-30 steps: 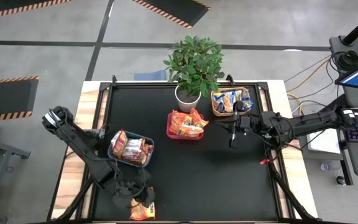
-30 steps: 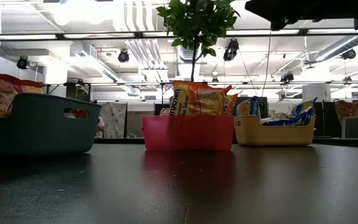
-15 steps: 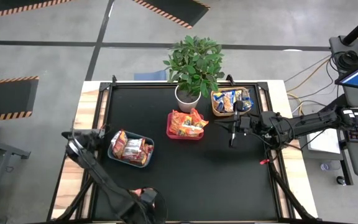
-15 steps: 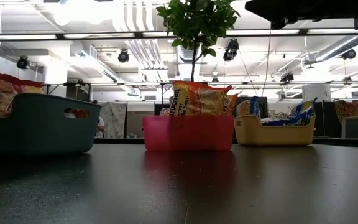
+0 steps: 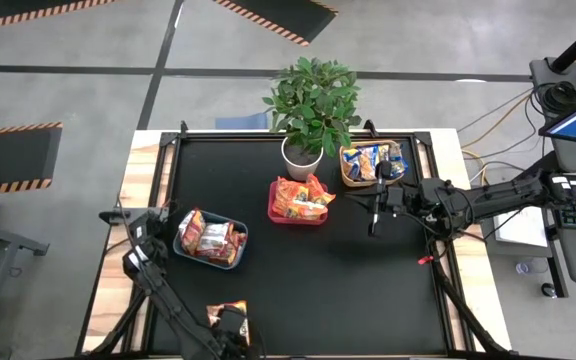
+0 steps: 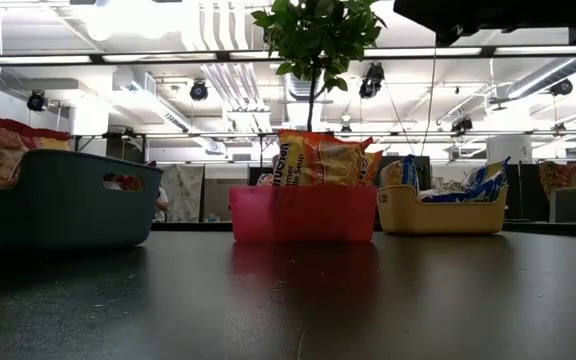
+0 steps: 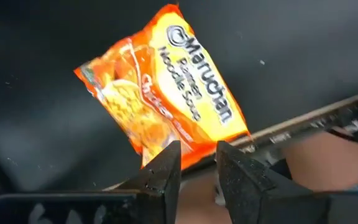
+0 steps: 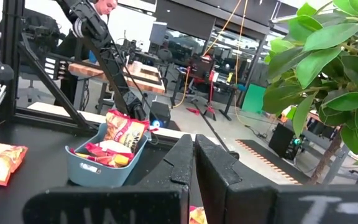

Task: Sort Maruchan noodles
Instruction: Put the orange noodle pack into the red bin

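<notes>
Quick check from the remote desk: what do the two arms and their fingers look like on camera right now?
Both arms are black, built of slim jointed links. The right arm carries dark cabling along it. The left gripper has two flat, tapered black fingers; the right gripper has matching wedge-shaped ones. Faint white markings are visible.

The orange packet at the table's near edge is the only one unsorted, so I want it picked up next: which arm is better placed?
Left. The left gripper hangs right at the orange packet, fingers apart. The right gripper sits far across the table beside the red bin, shut.

left end effector point(image 7: 194, 163) at orange packet point(image 5: 230, 313), fingers apart
</notes>
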Controlling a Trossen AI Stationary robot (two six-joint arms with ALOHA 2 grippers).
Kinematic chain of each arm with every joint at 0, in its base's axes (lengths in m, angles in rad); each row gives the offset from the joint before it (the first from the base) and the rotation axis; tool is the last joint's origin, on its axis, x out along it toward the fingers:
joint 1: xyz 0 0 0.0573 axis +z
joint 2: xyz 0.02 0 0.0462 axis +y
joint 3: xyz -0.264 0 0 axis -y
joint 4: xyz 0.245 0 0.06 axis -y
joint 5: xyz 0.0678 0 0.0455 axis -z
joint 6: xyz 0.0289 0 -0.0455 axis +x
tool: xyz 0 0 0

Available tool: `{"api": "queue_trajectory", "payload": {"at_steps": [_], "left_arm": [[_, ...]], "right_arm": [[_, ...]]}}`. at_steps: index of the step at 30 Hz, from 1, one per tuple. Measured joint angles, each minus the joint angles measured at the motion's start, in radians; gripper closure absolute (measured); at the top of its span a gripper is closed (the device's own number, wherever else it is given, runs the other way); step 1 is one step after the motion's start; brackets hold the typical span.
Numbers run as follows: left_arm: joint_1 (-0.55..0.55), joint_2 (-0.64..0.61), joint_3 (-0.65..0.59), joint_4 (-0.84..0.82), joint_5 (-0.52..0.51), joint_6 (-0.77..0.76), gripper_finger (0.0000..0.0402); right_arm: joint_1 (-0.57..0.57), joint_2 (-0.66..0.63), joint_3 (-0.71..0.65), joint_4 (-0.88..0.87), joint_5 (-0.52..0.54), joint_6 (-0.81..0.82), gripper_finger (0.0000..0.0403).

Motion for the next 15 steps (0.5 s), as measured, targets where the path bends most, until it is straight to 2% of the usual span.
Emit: {"api": "queue_trajectory", "payload": {"at_steps": [5,10,15], "left_arm": [[0.013,0.003,-0.039,0.009,-0.028,-0.025,0.0291],[0.019,0.004,-0.114,0.094,-0.039,-0.032,0.0260],[0.032,0.004,-0.209,0.146,-0.035,-0.056,0.0249]], "right_arm": [[0.000,0.000,0.000,0.000,0.000,-0.005,0.0394],[0.000,0.000,0.000,0.000,0.000,-0.009,0.0394],[0.000,0.000,0.000,0.000,0.000,-0.010,0.0394]]}}
